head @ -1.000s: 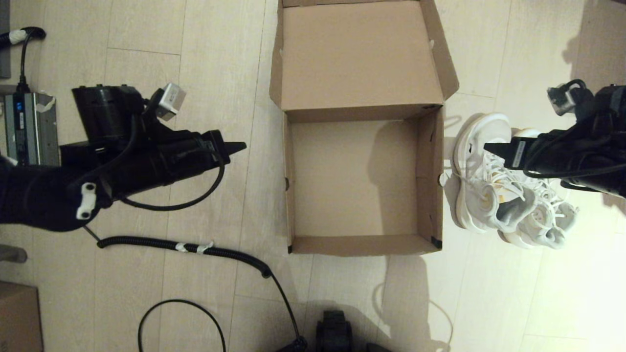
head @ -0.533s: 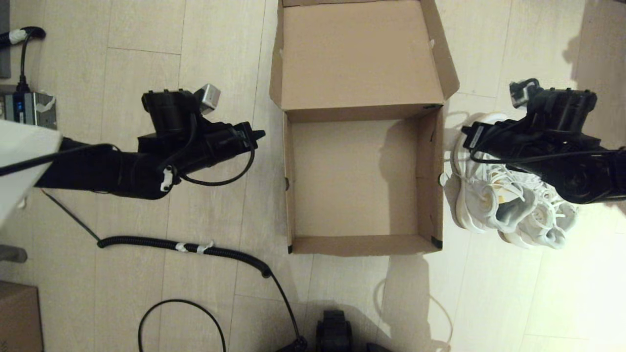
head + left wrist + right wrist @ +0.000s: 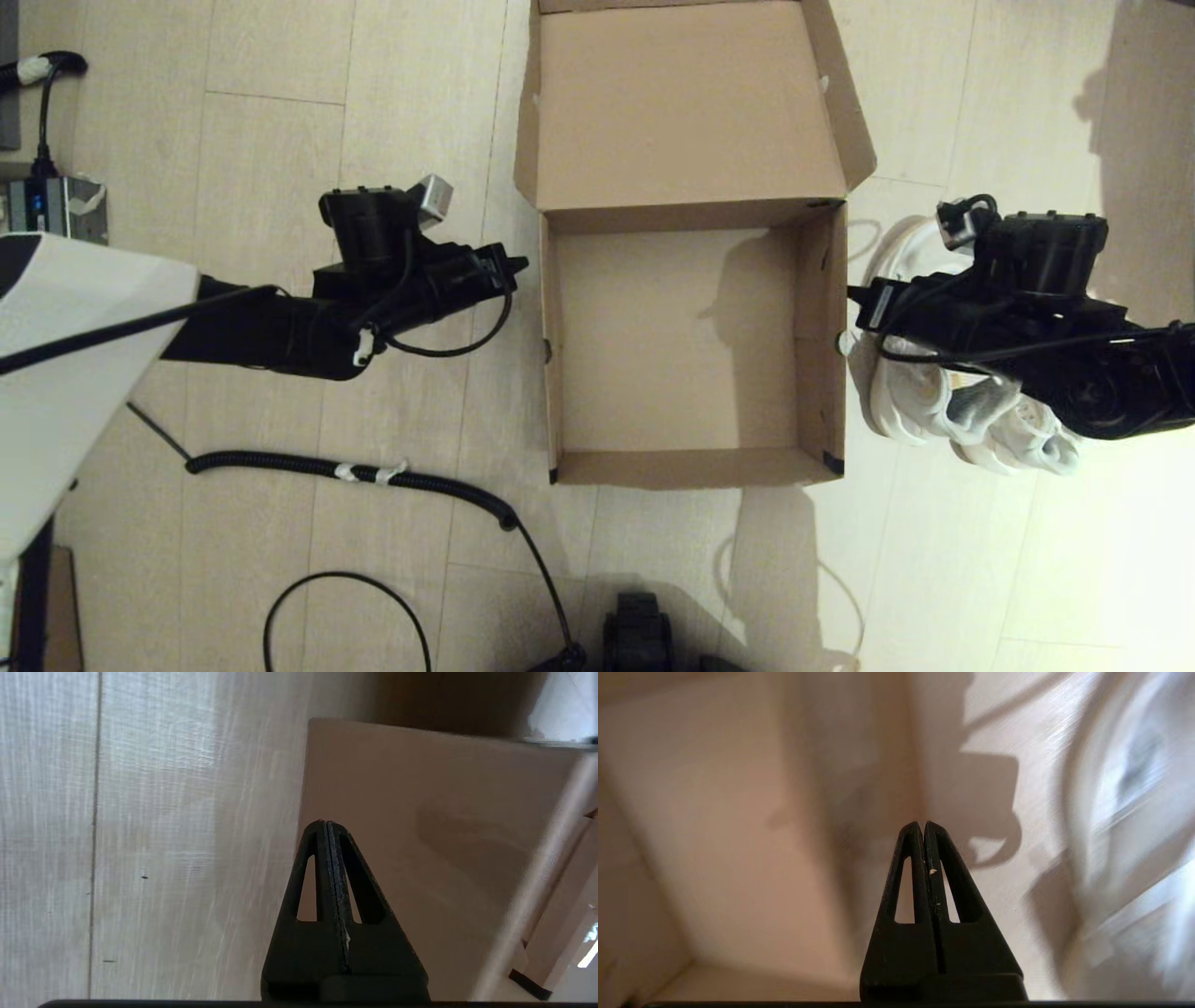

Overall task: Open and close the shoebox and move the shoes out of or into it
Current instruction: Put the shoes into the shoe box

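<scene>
The brown cardboard shoebox (image 3: 549,373) stands open and empty on the floor, its hinged lid (image 3: 686,103) folded back on the far side. The white shoes (image 3: 934,401) lie side by side on the floor just right of the box, partly covered by my right arm. My left gripper (image 3: 521,265) is shut and empty, its tip close to the box's left wall (image 3: 420,812). My right gripper (image 3: 854,297) is shut and empty above the shoes, its tip at the box's right wall (image 3: 738,835). A blurred shoe (image 3: 1134,802) shows in the right wrist view.
A coiled black cable (image 3: 355,467) runs across the floor near left of the box. A grey device (image 3: 51,201) sits at the far left. Pale wooden floor surrounds the box.
Both arms have reached inward toward the box: the left gripper moved right up to the left wall, the right gripper moved left over the shoes to the right wall.
</scene>
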You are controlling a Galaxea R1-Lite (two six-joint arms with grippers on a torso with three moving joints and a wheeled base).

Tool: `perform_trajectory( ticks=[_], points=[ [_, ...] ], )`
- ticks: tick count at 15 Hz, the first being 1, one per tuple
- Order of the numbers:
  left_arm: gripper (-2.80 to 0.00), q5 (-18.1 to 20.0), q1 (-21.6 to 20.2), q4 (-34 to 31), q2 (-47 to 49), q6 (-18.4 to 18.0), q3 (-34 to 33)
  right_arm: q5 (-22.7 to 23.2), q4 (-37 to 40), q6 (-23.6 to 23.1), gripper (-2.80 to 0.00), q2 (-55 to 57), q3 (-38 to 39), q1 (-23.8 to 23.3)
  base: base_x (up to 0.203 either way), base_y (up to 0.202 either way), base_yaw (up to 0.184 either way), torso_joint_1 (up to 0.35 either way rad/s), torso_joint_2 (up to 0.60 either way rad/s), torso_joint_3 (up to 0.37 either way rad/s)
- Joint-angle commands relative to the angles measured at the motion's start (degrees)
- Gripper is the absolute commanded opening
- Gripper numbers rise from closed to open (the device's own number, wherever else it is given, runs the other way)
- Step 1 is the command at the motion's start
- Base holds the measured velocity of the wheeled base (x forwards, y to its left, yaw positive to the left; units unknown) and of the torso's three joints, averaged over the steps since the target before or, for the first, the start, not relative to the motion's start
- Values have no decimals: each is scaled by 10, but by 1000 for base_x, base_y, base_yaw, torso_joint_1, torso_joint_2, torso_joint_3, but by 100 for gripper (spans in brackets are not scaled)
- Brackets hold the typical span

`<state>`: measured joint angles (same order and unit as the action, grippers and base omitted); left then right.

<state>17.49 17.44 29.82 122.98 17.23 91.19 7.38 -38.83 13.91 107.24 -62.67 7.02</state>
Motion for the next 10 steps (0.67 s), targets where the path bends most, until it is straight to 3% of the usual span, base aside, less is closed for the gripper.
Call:
perform_trajectory(
  ticks=[1, 10],
  points=[
    [-280, 1, 4, 1, 10, 1, 8, 1, -3, 0, -280, -28, 29, 16, 0, 0, 0, 0, 0, 0],
    [-280, 3, -3, -1, 10, 1, 17, -4, -3, -5, -280, -116, 178, 60, 0, 0, 0, 0, 0, 0]
  ],
)
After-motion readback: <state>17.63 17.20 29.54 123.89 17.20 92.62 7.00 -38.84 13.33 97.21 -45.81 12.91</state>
